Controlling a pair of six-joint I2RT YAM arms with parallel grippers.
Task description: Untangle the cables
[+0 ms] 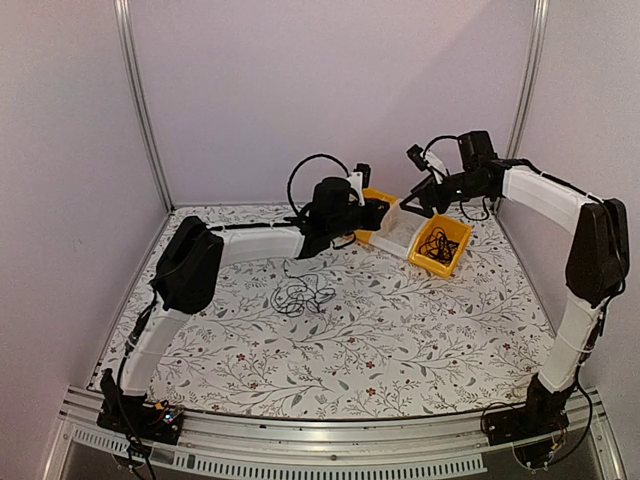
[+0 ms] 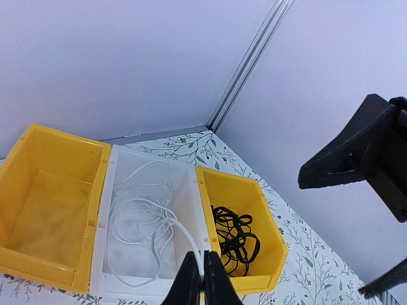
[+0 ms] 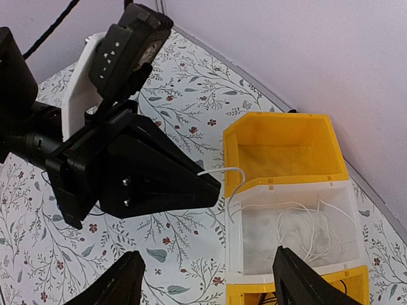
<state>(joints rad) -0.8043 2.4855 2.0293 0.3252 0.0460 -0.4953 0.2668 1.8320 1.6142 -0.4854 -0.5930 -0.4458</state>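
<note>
The left claw [image 2: 202, 264] is pressing its fingers together on a white wire [image 2: 149, 213], pinching one end of it just above the near rim of the white bin [image 2: 105, 254]. The rest of that wire is lying in loose loops inside the white bin.

The right claw [image 3: 208, 270] is hanging over the bins with its fingers spread wide, gripping nothing. It is facing the left claw from the right, close to it but not touching.

Three bins are sitting side by side at the far end of the table [image 1: 400, 340]. The left bin [image 2: 38, 260] is yellow, the white bin is in the middle, and the right bin [image 2: 267, 235] is yellow too.

One clump [image 2: 235, 238] of thin black cable is lying bunched up inside the right bin. A second clump [image 1: 300, 295] is lying loose on the table, near the middle and well apart from the bins, nearer and to the left of them. It is sitting beside the left arm's forearm, and neither claw is touching it. From here I cannot tell how tightly either clump is knotted.
</note>
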